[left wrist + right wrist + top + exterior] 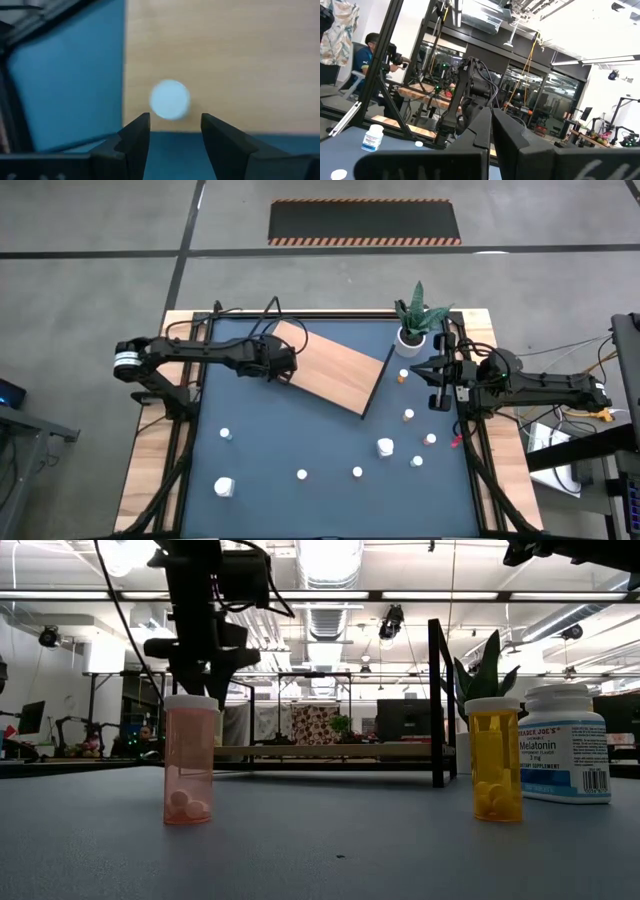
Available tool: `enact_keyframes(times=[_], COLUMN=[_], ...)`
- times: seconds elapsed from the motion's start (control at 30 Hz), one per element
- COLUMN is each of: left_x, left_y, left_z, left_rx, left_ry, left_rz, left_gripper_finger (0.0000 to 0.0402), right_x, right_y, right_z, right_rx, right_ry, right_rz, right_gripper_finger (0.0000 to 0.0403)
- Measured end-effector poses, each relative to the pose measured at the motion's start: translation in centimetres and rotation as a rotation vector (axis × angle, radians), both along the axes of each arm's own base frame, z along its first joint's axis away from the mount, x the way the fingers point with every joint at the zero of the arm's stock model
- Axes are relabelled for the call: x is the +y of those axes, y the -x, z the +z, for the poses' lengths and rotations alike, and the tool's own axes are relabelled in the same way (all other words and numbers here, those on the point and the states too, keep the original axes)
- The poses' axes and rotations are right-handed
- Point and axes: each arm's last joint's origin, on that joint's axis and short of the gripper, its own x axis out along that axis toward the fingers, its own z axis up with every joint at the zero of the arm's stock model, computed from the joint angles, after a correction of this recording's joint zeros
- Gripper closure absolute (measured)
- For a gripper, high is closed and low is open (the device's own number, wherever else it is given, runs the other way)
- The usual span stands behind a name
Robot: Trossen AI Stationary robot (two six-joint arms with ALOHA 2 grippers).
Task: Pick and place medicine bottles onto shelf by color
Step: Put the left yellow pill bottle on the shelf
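Now left gripper (172, 131) open above white-capped bottle (170, 99).

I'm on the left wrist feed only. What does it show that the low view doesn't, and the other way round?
Only the left wrist view: a white-capped bottle seen from above, standing on the shelf near its edge, just beyond the open left gripper.

Only the low view: a pink bottle, a yellow bottle and a larger white Melatonin bottle standing on the blue table, with the plant behind.

Both: the shelf, edge-on in the low view, and the left arm.
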Motion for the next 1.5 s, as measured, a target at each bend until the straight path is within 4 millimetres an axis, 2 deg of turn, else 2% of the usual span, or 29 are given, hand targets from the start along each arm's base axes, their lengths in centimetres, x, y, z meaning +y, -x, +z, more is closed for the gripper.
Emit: enact_keyframes(times=[0.17, 0.33, 0.47, 0.67, 0.73, 1.13, 1.5], left_x=[-0.3, -0.1, 0.5, 0.9, 0.9, 1.1, 1.1], left_y=[0.0, -0.4, -0.2, 0.3, 0.2, -0.7, -0.5], left_z=[1.4, 3.2, 3.3, 2.0, 1.8, 0.3, 0.2], left_rx=[-0.053, -0.070, -0.019, 0.030, 0.036, 0.083, 0.105], left_ry=[0.082, 0.023, -0.076, -0.070, -0.068, -0.055, -0.048], left_rz=[-0.073, -0.162, -0.151, -0.135, -0.135, -0.136, -0.136], left_gripper_finger=[0.0241, 0.0253, 0.0294, 0.0380, 0.0396, 0.0392, 0.0392], right_x=[0.0, 0.0, 0.0, 0.0, 0.0, 0.0, 0.0], right_y=[0.0, 0.0, 0.0, 0.0, 0.0, 0.0, 0.0], right_z=[0.0, 0.0, 0.0, 0.0, 0.0, 0.0, 0.0], right_rx=[0.000, 0.000, 0.000, 0.000, 0.000, 0.001, 0.003], right_ry=[0.000, 0.000, 0.008, 0.009, 0.009, 0.007, 0.007], right_rz=[0.000, 0.000, -0.002, -0.002, -0.002, -0.002, -0.001], right_gripper_finger=[0.0394, 0.0394, 0.0394, 0.0394, 0.0394, 0.0394, 0.0394])
